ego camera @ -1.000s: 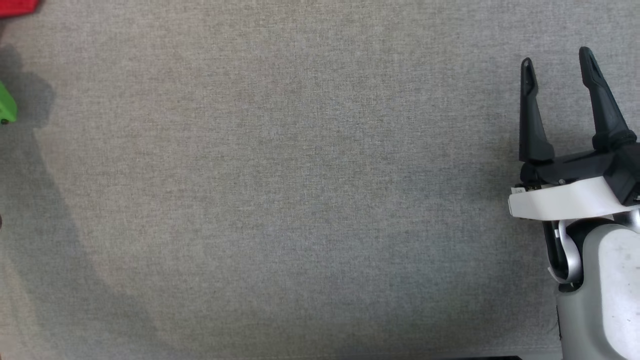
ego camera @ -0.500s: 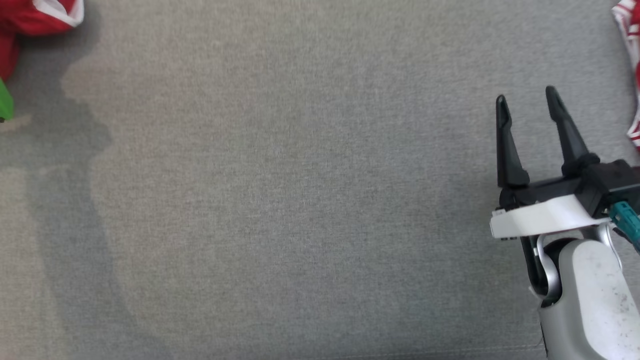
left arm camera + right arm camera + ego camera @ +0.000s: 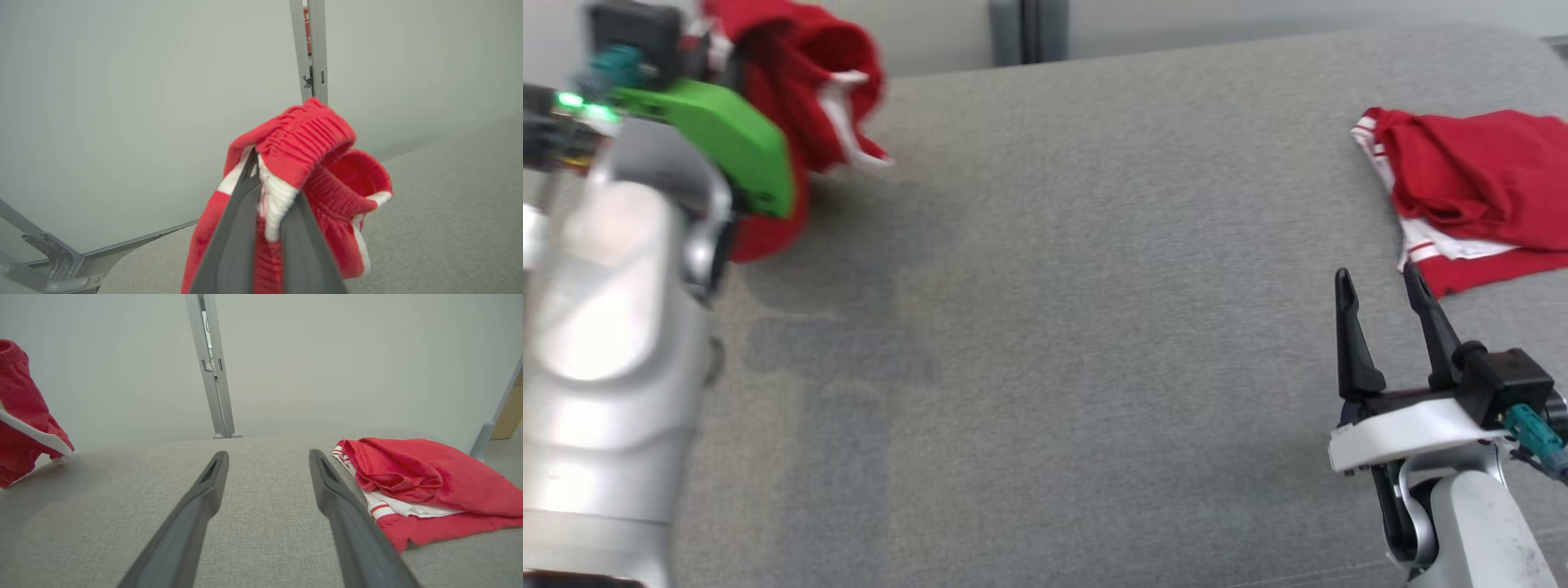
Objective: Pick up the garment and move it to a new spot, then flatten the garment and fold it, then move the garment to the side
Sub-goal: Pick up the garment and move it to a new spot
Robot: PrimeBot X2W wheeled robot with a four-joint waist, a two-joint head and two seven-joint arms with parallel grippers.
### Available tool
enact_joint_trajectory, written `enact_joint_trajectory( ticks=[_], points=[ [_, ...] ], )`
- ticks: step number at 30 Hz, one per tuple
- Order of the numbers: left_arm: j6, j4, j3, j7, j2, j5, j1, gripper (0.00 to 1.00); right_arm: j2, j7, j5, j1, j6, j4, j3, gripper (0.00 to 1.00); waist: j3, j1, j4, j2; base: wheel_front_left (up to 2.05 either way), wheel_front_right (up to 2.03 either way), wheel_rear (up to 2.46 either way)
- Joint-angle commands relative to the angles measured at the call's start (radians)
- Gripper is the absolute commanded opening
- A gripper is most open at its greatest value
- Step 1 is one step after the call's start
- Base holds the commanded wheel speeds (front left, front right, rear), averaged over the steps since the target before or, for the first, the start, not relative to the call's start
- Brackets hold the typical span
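Observation:
The garment [image 3: 800, 82] is red shorts with white trim, hanging bunched above the far left of the grey table [image 3: 1054, 327]. In the left wrist view my left gripper [image 3: 271, 183] is shut on the garment's [image 3: 310, 139] ribbed waistband, and the cloth drapes over both fingers. The green wrist housing [image 3: 719, 139] covers part of the cloth in the head view. My right gripper [image 3: 1376, 282] stands open low over the table at the right, nothing between its fingers [image 3: 196, 506]. The right wrist view shows the garment [image 3: 20, 396] at its left edge.
A second pile of red and white clothing [image 3: 1470, 180] lies at the table's far right, just beyond my right gripper, also seen as a pile [image 3: 408, 473] in the right wrist view. A grey metal post [image 3: 212, 375] stands behind the table against a pale wall.
The head camera has tilted up, bringing the table's far edge into view. My left gripper has shut on the garment and risen with it. The right gripper stays open.

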Motion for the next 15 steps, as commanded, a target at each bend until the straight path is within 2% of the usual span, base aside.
enact_joint_trajectory(
  ticks=[1,5,8,13,15],
  points=[
    [0.011,-0.020,-0.014,0.006,-0.037,-0.012,0.038,0.00,-0.001,-0.007,0.006,0.023,-0.002,0.009,-0.004,1.00,-0.067,0.0000,-0.081,-0.0001,0.00,0.00,0.00],
    [0.036,-0.048,-0.055,-0.002,-0.152,-0.039,0.113,0.00,-0.001,-0.011,0.027,0.023,-0.002,0.021,0.010,1.00,-0.032,0.0000,-0.118,-0.0001,0.00,0.00,0.00],
    [0.048,-0.026,-0.103,-0.023,-0.210,-0.048,0.167,0.00,-0.001,-0.016,0.038,0.000,-0.002,0.026,0.019,1.00,0.003,0.0000,-0.148,-0.0001,0.00,0.00,0.00],
    [0.072,0.018,-0.188,-0.082,-0.241,-0.086,0.228,0.00,-0.001,-0.021,0.048,-0.026,-0.002,0.044,0.029,1.00,0.043,0.0000,-0.188,-0.0001,0.00,0.00,0.00],
    [0.087,0.018,-0.235,-0.110,-0.243,-0.137,0.253,0.00,-0.001,-0.023,0.052,-0.035,-0.002,0.053,0.036,1.00,0.054,0.0000,-0.197,-0.0001,0.00,0.00,0.00]
  ],
)
